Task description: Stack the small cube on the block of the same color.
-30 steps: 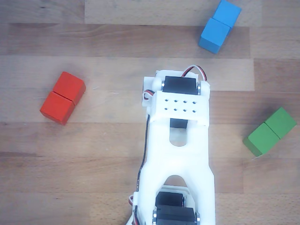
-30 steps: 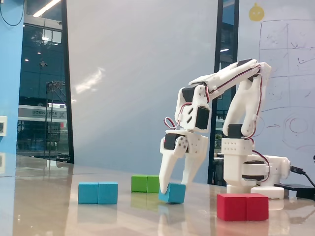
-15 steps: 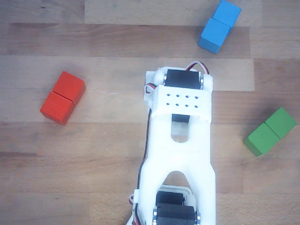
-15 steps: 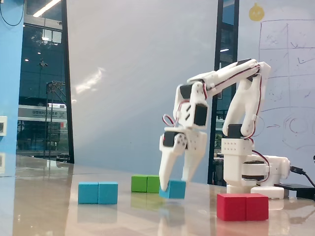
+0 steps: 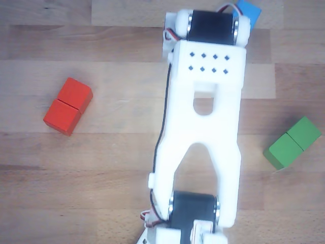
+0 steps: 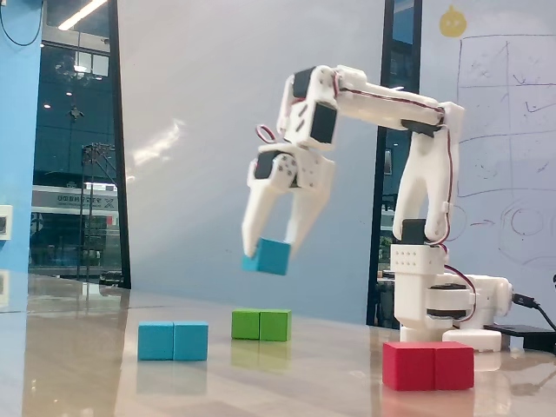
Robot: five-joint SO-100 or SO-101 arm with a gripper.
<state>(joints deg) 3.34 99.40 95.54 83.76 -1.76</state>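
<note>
In the fixed view, going from the left: the blue block [image 6: 173, 340] lies on the table [image 6: 261, 382], its seam facing the camera. To its right, up in the air and well clear of the wood, my claw [image 6: 268, 250] pinches the small cube [image 6: 267, 256] between its two fingers, tilted a little. Below and farther back sits the green block [image 6: 261, 325]. Right again, near the camera, lies the red block [image 6: 428, 365], with my base [image 6: 447, 300] behind it. In the other view my arm covers most of the blue block; only a corner [image 5: 250, 11] shows at the top edge.
</note>
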